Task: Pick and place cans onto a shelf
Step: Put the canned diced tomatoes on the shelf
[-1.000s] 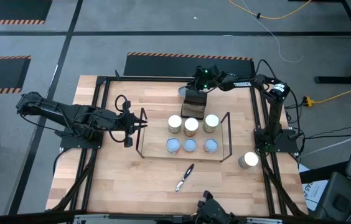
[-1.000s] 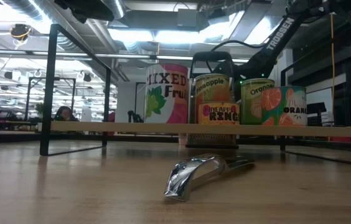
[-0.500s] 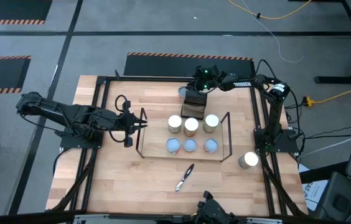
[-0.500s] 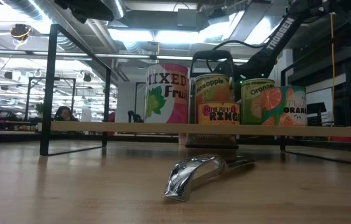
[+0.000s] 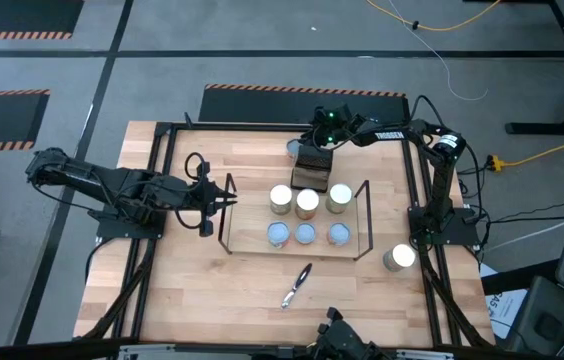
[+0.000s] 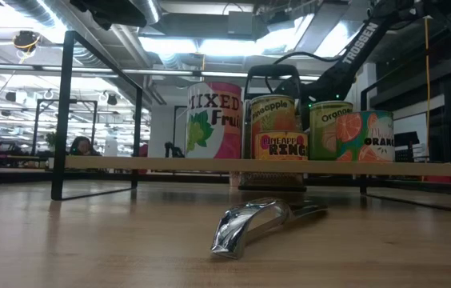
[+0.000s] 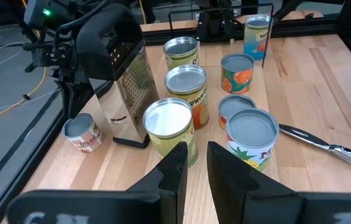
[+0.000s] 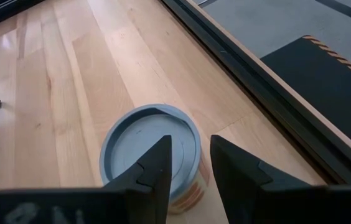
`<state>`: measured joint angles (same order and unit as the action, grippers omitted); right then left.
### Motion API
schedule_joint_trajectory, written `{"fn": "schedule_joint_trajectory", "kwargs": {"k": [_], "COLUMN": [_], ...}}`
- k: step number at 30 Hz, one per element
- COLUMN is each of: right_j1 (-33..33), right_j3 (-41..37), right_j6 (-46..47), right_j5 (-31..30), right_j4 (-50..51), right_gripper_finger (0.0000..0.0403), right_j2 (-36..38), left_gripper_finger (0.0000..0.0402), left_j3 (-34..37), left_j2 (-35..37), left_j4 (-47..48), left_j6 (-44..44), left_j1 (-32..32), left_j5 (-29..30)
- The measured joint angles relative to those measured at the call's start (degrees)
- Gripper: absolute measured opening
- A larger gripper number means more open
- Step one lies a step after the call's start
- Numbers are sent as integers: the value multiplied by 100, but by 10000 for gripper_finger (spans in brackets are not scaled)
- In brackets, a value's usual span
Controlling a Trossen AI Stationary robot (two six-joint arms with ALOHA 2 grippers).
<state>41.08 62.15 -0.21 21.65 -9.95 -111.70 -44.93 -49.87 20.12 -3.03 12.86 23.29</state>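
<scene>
Six cans (image 5: 306, 217) on shelf (image 5: 366, 222). Two left: one at 12 under my right pincer (image 8: 188, 163), slightly parted, empty; one (image 5: 399, 257) at 4. Left pincer (image 7: 191, 167) narrow, idle at 9.

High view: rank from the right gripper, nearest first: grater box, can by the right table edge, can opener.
Right gripper is at the table's far edge.
1. Dark grater box: right beside the gripper, behind the shelf.
2. Can by the right table edge: off the shelf, on the right side.
3. Can opener: near side of the table, in front of the shelf.
</scene>
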Motion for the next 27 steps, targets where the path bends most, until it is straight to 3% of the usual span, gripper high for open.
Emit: {"fn": "schedule_joint_trajectory", "kwargs": {"k": [27], "right_j1": [-15], "right_j3": [-15], "right_j6": [-133], "right_j5": [-114], "right_j4": [320], "right_gripper_finger": [112], "right_j2": [-52], "left_gripper_finger": [55], "left_j3": [0], "left_j2": [-1], "left_j4": [0], "left_j6": [13], "left_j1": [2], "left_j5": [0]}}
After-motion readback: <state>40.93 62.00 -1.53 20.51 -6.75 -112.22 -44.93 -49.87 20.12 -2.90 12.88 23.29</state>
